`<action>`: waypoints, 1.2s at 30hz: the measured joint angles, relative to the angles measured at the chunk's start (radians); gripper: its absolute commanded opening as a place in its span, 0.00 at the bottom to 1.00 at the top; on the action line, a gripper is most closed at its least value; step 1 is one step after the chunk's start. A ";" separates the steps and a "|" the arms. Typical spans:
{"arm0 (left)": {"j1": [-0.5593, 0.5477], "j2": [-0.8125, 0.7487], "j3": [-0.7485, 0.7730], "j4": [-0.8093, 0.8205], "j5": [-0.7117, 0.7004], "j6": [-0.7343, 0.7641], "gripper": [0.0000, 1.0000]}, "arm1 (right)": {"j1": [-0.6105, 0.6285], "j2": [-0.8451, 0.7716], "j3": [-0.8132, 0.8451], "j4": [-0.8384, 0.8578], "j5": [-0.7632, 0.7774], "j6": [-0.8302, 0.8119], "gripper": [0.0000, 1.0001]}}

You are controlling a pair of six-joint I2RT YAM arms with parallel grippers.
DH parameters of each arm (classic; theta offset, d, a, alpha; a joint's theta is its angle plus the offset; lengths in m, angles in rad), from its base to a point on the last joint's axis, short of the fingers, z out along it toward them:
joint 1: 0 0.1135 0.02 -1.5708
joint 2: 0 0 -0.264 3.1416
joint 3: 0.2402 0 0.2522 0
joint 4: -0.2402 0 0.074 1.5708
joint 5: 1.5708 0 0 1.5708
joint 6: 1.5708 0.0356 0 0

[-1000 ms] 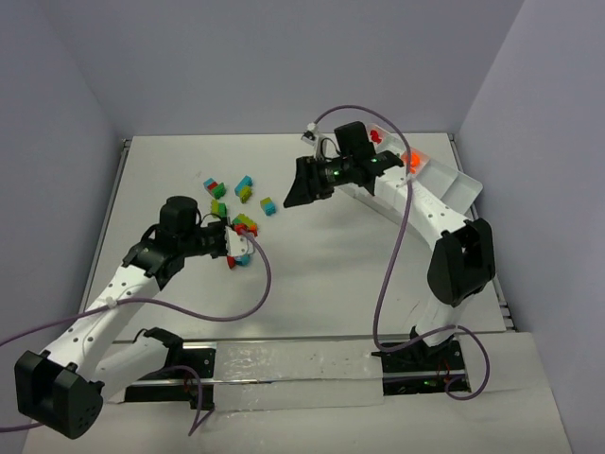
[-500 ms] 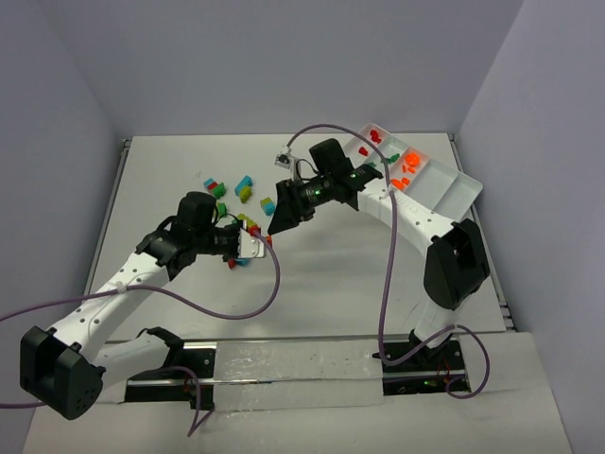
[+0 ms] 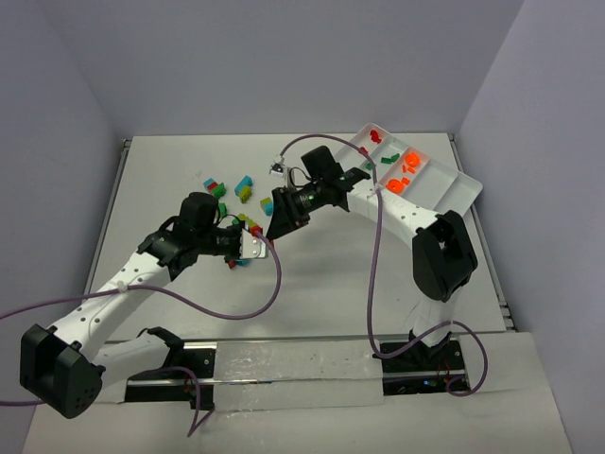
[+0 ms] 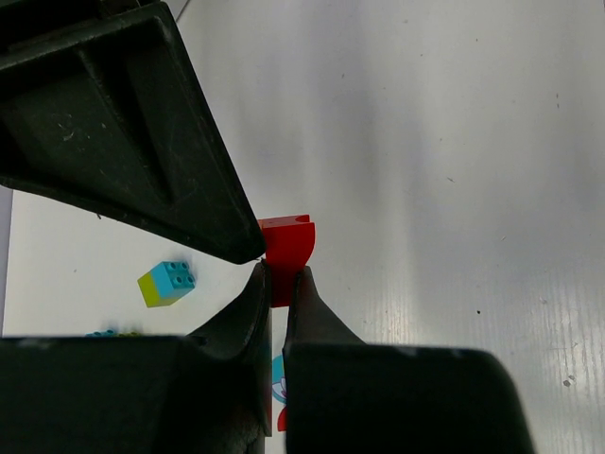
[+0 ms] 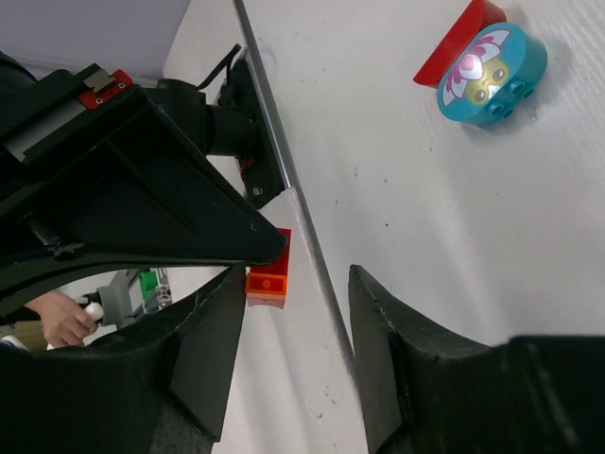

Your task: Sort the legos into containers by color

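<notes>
The left gripper [image 4: 281, 274] is clamped tight on a small glossy red brick [image 4: 288, 244] with one curved edge. It holds the brick by its lower end, well left of the tray [image 3: 452, 182], over the smooth white table [image 3: 331, 284]. The right gripper [image 5: 298, 274] is matte black with wedge-shaped fingers, and it stands partly open with nothing in it. It reaches in from the tray's side, its jaws framing the brick. One fingertip is just beside the brick; I cannot tell if it touches.

The tray is hard white plastic with raised dividers, and its right corner reaches the table's right edge. Red and orange legos [image 3: 405, 163] sit in its far-left compartments. Loose legos [image 3: 242, 189] lie scattered farther left of the tray than the grippers, toward the back wall. A rounded cyan piece [image 5: 492, 66] with a flower print touches a red wedge [image 5: 452, 43]. Bare tabletop spreads between the grippers and the near edge.
</notes>
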 measured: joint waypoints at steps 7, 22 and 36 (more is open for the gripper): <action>-0.001 0.009 0.000 -0.001 -0.007 -0.003 0.00 | 0.009 0.000 0.000 0.007 -0.029 0.009 0.18; -0.004 0.010 -0.028 0.038 -0.009 0.036 0.00 | -0.008 0.000 0.004 -0.004 -0.014 0.006 0.00; -0.034 0.011 -0.056 -0.015 0.001 0.067 0.00 | -0.263 0.000 0.139 -0.016 0.090 -0.013 0.00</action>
